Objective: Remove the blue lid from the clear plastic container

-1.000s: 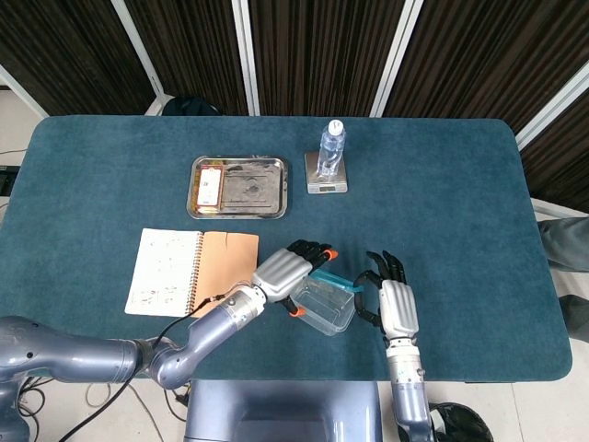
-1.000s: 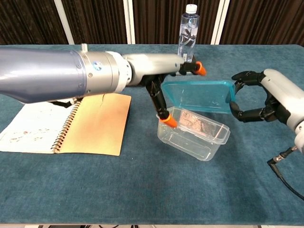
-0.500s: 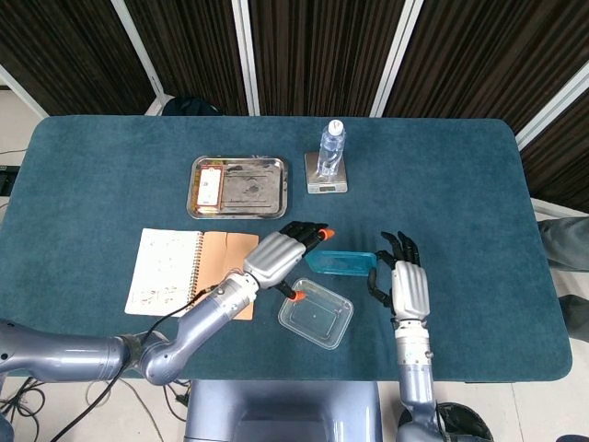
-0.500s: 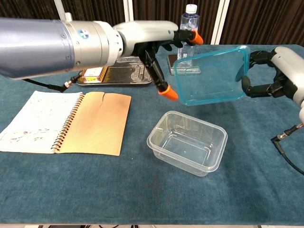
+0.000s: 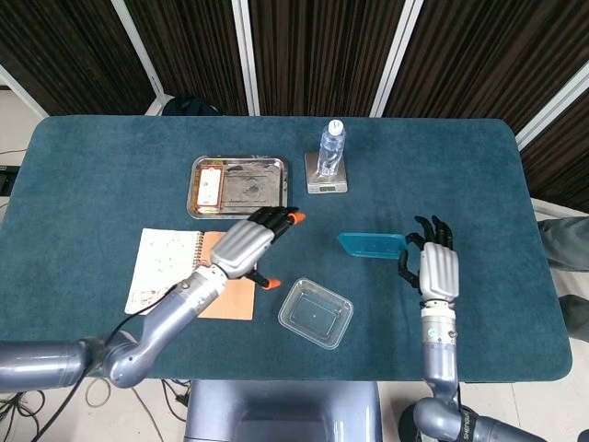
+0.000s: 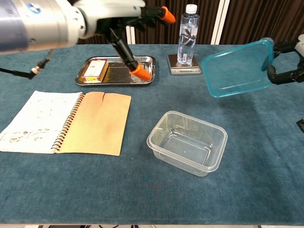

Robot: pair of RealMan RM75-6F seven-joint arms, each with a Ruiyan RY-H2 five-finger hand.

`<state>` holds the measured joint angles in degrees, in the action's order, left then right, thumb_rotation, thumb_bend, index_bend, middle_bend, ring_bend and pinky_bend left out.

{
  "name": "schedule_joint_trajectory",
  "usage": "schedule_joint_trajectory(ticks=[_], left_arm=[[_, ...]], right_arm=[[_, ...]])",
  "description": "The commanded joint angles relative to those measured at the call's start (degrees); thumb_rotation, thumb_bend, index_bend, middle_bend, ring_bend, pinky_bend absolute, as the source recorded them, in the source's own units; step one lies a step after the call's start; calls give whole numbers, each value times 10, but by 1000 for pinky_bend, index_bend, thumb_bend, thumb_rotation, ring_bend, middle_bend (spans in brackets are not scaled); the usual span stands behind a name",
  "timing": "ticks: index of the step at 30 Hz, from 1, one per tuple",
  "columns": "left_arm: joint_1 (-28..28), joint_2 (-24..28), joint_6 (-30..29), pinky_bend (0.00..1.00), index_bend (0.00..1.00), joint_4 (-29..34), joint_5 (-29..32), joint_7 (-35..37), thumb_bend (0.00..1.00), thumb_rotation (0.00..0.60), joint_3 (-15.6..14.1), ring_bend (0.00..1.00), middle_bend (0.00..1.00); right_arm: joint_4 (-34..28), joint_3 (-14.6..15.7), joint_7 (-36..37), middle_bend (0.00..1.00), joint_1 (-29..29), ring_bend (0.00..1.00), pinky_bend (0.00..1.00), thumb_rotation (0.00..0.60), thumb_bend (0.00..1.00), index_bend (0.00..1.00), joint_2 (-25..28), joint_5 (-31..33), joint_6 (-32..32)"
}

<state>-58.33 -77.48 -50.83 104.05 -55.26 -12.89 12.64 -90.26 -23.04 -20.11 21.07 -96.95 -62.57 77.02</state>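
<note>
The clear plastic container [image 5: 316,313] [image 6: 187,141] stands uncovered on the blue table, with nothing in it. The blue lid [image 5: 373,245] [image 6: 236,68] hangs in the air to its right, tilted, and my right hand [image 5: 437,268] [image 6: 289,64] grips its right edge. My left hand [image 5: 248,246] [image 6: 124,19] is raised to the left of the container, fingers spread, holding nothing.
An open spiral notebook [image 5: 191,272] [image 6: 66,122] lies left of the container. Behind it a metal tray [image 5: 237,187] [image 6: 118,71] holds a small box [image 6: 96,69]. A water bottle [image 5: 330,150] [image 6: 187,34] stands on a small scale [image 5: 327,175] at the back.
The left hand pulled away to the left. The right hand carried the lid further right, away from the container.
</note>
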Motion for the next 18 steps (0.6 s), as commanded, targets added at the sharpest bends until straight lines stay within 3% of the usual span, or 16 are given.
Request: schedule_joint_trajectory(ticks=[1,7,9,11,13,15,18], left_arm=[[25,33,-11,76,0,28,-24,19,0,600,-10,0,0],[65,94,-20,76,0,65,-64,48,0,600,-30,0,0],[79,116,-19,76,0,71,-77,56,0,600,-41,0,0],[91,133,-20,76,0,75,-92,66,0,600,-48,0,0],[102,146,-23,76,0,77,-105,77,0,600,-53,0,0],[114,160,-27,76,0,79,-120,90,0,600,-58,0,0],[127,173,-31,76,0,81,-136,106,0,600,-60,0,0]], right_arm=[[-11,4,-49,187,-1,0,0,600,659,640,21,46,-10],[-34,-1,-134,196,13,0,0,600,658,656,38,130,-14],[-25,1,-162,195,22,0,0,600,659,614,38,152,-17],[-14,3,-178,138,30,0,0,600,658,409,38,168,-20],[-1,4,-186,24,37,0,0,600,658,80,37,182,-27],[7,6,-201,0,44,0,0,600,617,0,39,199,-32],[6,7,-205,0,50,0,0,600,508,0,45,201,-28]])
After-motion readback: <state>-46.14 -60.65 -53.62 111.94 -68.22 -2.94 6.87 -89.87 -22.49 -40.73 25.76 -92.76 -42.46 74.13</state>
